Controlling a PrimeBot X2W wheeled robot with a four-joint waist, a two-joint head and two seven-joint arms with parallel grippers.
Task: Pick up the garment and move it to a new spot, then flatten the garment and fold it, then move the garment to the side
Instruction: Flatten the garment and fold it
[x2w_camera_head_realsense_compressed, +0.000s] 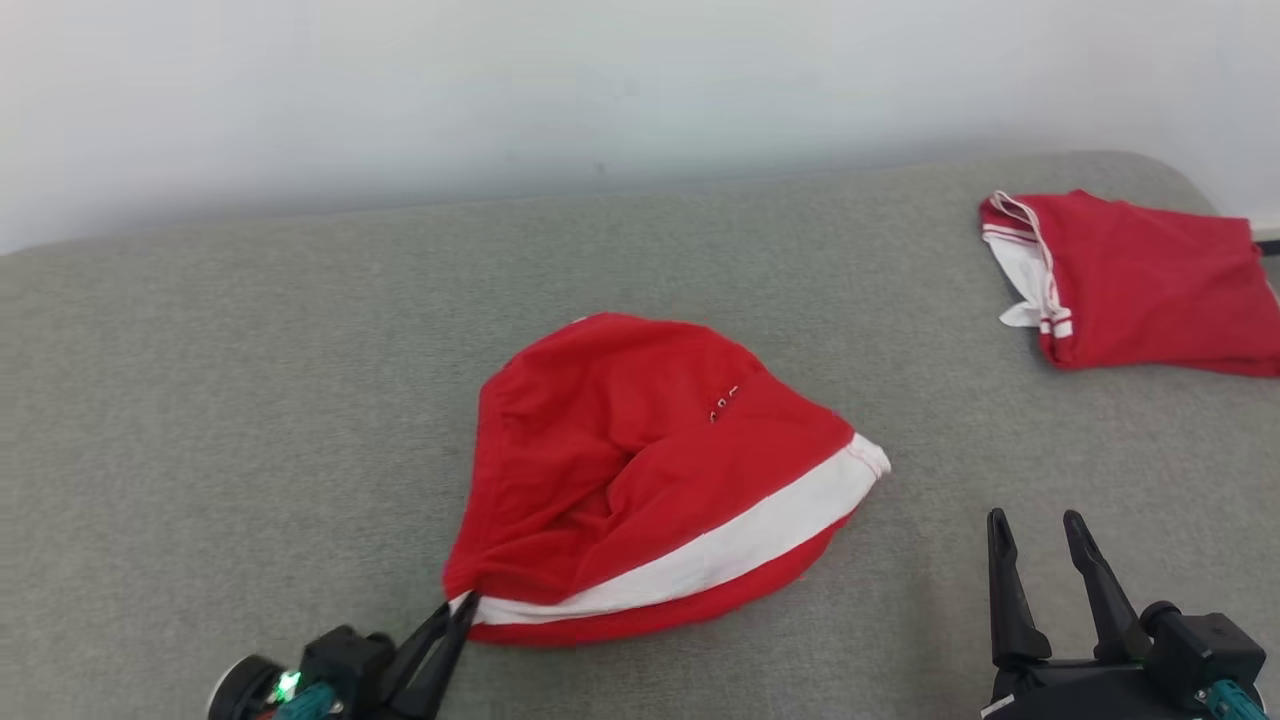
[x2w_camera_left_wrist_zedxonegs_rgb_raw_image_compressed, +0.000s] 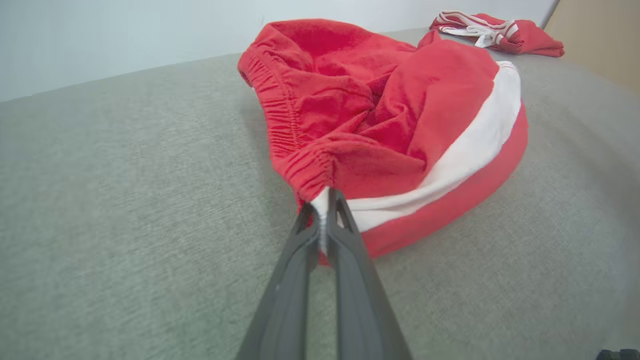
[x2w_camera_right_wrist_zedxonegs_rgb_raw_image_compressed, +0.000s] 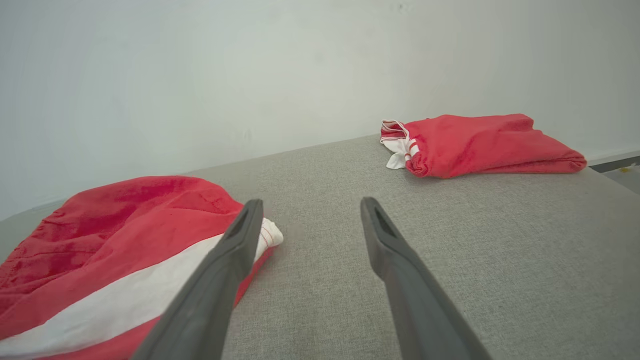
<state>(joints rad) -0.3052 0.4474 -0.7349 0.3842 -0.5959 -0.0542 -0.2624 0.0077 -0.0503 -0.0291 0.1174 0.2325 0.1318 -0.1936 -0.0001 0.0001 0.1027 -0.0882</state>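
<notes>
**Work surface.** A grey fabric surface (x2w_camera_head_realsense_compressed: 250, 400) fills the head view, bounded at 12 o'clock by a pale wall (x2w_camera_head_realsense_compressed: 500, 90).

**Task item.** The red garment (x2w_camera_head_realsense_compressed: 650, 480) lies crumpled in a rounded heap at the centre of the head view. A white stripe (x2w_camera_head_realsense_compressed: 720, 545) runs along its edge from 7 o'clock to 3 o'clock. In the left wrist view the red garment (x2w_camera_left_wrist_zedxonegs_rgb_raw_image_compressed: 400, 125) shows a gathered elastic waistband (x2w_camera_left_wrist_zedxonegs_rgb_raw_image_compressed: 282, 125) on its 9 o'clock side.

**Left gripper.** The left gripper (x2w_camera_head_realsense_compressed: 455, 610) sits at 7 o'clock from the heap. Its fingers are pressed together and pinch the garment's corner where the white stripe ends. The left wrist view confirms this: the left gripper (x2w_camera_left_wrist_zedxonegs_rgb_raw_image_compressed: 325, 210) has cloth clamped between its tips.

**Right gripper.** The right gripper (x2w_camera_head_realsense_compressed: 1045, 545) sits at 4 o'clock from the heap, clear of the cloth. Its fingers are spread wide and hold nothing. In the right wrist view the right gripper (x2w_camera_right_wrist_zedxonegs_rgb_raw_image_compressed: 310, 215) points over bare surface, with the red garment (x2w_camera_right_wrist_zedxonegs_rgb_raw_image_compressed: 100, 240) at 8 o'clock.

**Other item.** A second red garment (x2w_camera_head_realsense_compressed: 1140, 285), folded, with white trim, lies at 2 o'clock, well apart from the heap.
</notes>
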